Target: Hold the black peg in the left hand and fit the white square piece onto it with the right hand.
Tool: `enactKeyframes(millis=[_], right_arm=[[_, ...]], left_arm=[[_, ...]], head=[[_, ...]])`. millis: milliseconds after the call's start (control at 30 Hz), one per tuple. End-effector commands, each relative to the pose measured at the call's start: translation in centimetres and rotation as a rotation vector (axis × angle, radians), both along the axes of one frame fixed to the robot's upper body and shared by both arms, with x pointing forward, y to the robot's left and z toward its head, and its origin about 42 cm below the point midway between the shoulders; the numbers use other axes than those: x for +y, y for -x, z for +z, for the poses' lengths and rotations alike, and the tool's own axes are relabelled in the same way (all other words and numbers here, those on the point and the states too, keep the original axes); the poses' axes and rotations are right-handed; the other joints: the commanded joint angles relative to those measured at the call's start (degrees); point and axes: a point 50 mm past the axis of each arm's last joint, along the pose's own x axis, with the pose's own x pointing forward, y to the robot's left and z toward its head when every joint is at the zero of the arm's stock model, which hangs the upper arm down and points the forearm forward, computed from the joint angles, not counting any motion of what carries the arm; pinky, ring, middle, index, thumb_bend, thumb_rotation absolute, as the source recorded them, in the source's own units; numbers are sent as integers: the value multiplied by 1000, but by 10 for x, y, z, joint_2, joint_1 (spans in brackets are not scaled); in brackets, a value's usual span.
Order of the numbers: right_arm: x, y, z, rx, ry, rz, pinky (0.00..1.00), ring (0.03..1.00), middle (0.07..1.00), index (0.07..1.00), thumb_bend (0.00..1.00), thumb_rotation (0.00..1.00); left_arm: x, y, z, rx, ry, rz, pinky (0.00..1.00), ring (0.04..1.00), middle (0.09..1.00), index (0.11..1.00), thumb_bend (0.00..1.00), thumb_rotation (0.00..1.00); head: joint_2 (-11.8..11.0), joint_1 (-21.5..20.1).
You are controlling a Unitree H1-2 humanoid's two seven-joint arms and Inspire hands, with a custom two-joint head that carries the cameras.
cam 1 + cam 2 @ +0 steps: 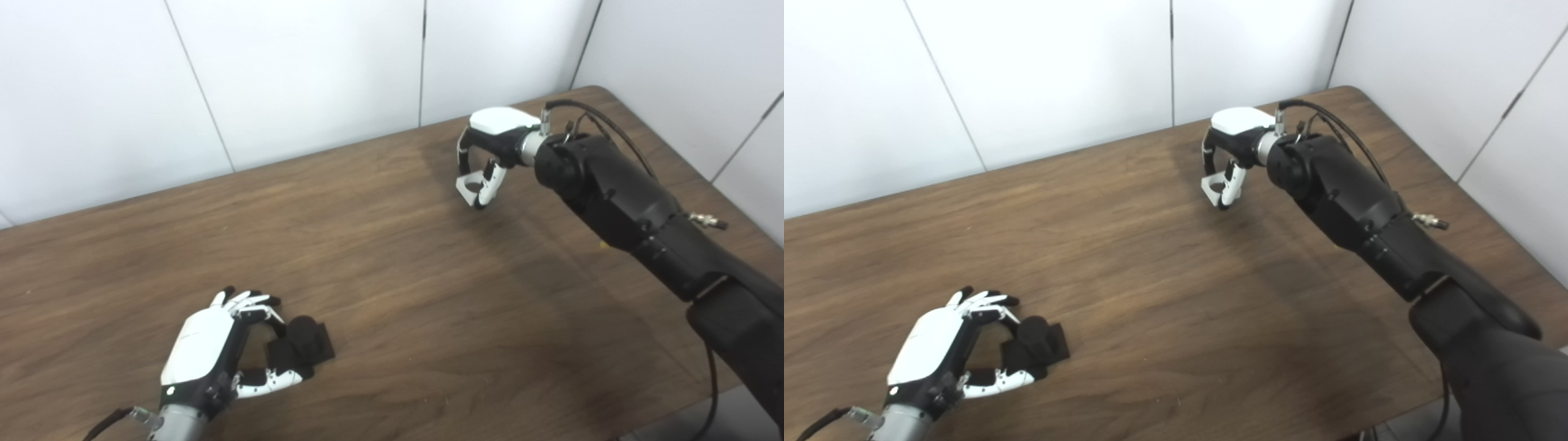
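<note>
Left robot hand (208, 355) sits low at near-left of tabletop (380, 257), fingers curled round black peg (300, 349), thumb under it; we can't tell if grip is firm or peg is resting on the wood. Right robot hand (487, 162) is far back, w/ arm stretched out, fingers and thumb pinched on white square piece (470, 184), held just above tabletop. Hands well apart.

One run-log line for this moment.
left hand: closing on black peg, on table | right hand: holds white square piece, far
</note>
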Motion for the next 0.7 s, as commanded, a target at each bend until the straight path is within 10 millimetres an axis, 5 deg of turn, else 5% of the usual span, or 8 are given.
enactKeyframes(millis=[0, 300, 667], right_arm=[[-2, 1, 39, -107, 11, 40, 1000, 952, 783, 485, 523, 130], [27, 35, 62, -152, 11, 217, 942, 947, 790, 485, 523, 131], [87, 73, 77, -166, 7, 500, 955, 927, 765, 483, 523, 133]], left_arm=[[-1, 9, -16, 98, -51, -11, 1000, 881, 783, 484, 522, 52], [-13, 9, -18, 111, -54, -10, 1000, 894, 792, 484, 523, 52], [-28, 8, -23, 114, -50, -11, 1000, 899, 796, 485, 523, 54]], head=[[2, 9], [10, 81], [17, 155]])
